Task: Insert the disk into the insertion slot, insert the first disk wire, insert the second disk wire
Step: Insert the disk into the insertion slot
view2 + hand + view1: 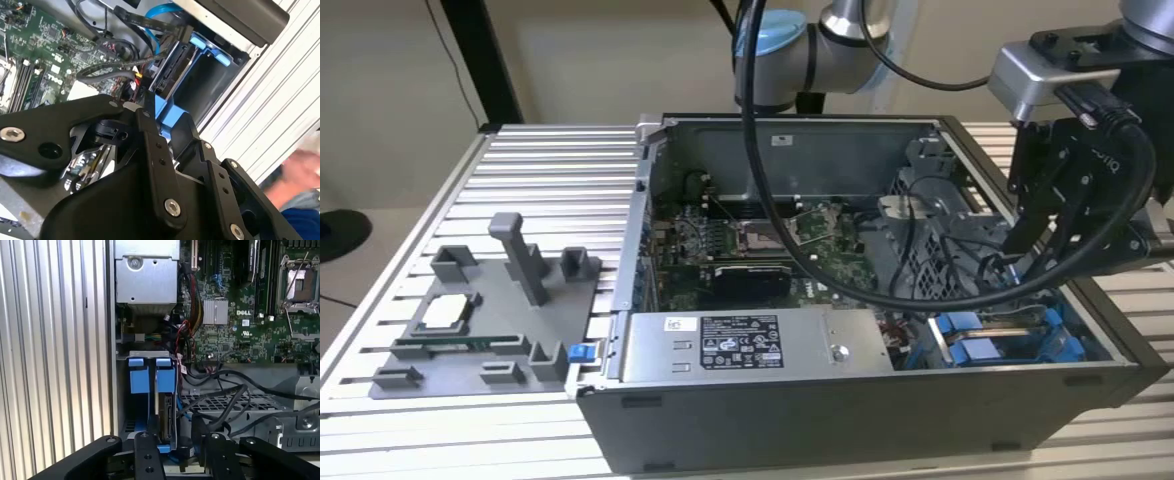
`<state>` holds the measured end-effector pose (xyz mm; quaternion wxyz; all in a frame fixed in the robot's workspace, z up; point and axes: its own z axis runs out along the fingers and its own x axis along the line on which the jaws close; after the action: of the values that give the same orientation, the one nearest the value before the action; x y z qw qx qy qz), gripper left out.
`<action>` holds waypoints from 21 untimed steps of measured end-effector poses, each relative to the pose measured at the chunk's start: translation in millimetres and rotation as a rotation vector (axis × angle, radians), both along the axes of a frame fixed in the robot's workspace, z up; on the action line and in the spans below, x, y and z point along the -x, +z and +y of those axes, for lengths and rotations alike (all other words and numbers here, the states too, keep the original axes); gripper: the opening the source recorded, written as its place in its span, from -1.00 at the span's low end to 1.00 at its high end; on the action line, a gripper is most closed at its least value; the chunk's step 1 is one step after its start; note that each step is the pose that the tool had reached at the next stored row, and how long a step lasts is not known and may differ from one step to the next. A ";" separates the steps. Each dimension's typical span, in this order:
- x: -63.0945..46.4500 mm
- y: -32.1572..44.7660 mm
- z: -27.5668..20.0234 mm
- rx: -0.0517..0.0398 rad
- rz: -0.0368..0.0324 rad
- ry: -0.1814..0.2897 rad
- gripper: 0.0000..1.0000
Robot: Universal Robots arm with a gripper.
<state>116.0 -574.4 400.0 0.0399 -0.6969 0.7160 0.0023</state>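
In the lower middle of the first wrist view, the disk point(165, 415) stood edge-on in the insertion slot point(140, 390), with the tool point(176, 446) close over it. I could not tell whether the tool gripped it. The loose cables point(220, 400) just beside could catch and tilt the disk.

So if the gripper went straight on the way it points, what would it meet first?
Most likely the disk, edge-on in its blue carrier in the insertion slot, directly ahead of the gripper. Depth is unclear; they may already touch.
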 end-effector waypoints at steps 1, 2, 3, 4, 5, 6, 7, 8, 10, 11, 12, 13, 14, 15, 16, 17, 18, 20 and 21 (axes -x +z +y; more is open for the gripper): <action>-0.4 -0.2 0.0 -0.0001 -0.0005 0.000 1.00; -0.9 -0.3 0.1 0.0000 -0.0009 0.000 1.00; -1.5 -0.4 0.1 0.0001 -0.0013 0.000 1.00; -1.9 -0.5 0.2 0.0000 -0.0017 0.000 1.00; -2.3 -0.7 0.3 -0.0001 -0.0021 0.001 1.00; -2.6 -0.9 0.3 0.0000 -0.0025 0.001 1.00; -3.0 -1.0 0.4 -0.0001 -0.0028 0.001 1.00; -3.4 -1.1 0.4 0.0000 -0.0031 0.001 1.00; -4.0 -1.3 0.4 0.0000 -0.0033 0.001 1.00; -4.3 -1.4 0.5 -0.0001 -0.0034 0.001 1.00; -4.7 -1.6 0.5 -0.0001 -0.0036 0.001 1.00; -5.0 -1.6 0.5 -0.0001 -0.0036 0.001 1.00; -5.4 -1.7 0.5 -0.0001 -0.0037 0.001 1.00; -5.6 -1.9 0.5 -0.0001 -0.0038 0.001 1.00; -5.9 -1.9 0.5 0.0000 -0.0039 0.001 1.00; -6.2 -2.1 0.6 -0.0001 -0.0040 0.001 1.00; -6.5 -2.2 0.6 -0.0001 -0.0040 0.002 1.00; -7.0 -2.4 0.6 0.0000 -0.0042 0.002 1.00; -7.2 -2.5 0.7 -0.0001 -0.0043 0.002 1.00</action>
<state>123.2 -573.8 397.4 0.0415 -0.6976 0.7153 0.0008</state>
